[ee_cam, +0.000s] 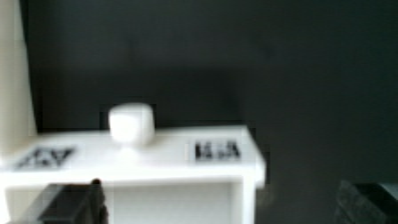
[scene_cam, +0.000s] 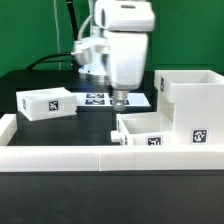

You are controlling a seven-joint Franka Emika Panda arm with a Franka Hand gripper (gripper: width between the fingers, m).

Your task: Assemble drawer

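My claw (scene_cam: 120,98) hangs low over the middle of the black table (scene_cam: 40,75), pointing straight down, its tip just in front of the marker board (scene_cam: 98,98) as the exterior view shows it. In the wrist view my two dark fingers (ee_cam: 71,204) sit far out at opposite sides with a wide gap and nothing held between them, so the claw stands apart and empty. The drawer is in three pieces. The large open case (scene_cam: 196,108) stands on the exterior view's right, one square tag on the face toward the camera. One small box tray (scene_cam: 141,130) sits just beside the case on the exterior view's left of it, open side up, close against the low white wall strip (scene_cam: 80,156) that runs along the near edge; whether tray and case touch I cannot tell. The other box tray (scene_cam: 45,103) lies well apart, on the exterior view's left, tag facing the camera. My claw is between the two trays, nearer the one by the case and behind it, touching neither. The wrist view is blurred: it shows a white tagged surface (ee_cam: 160,165) with a dark tag toward each end and a small rounded white knob (ee_cam: 130,125) standing between the tags, and dark table beyond. I cannot tell from that view which piece this surface belongs to.
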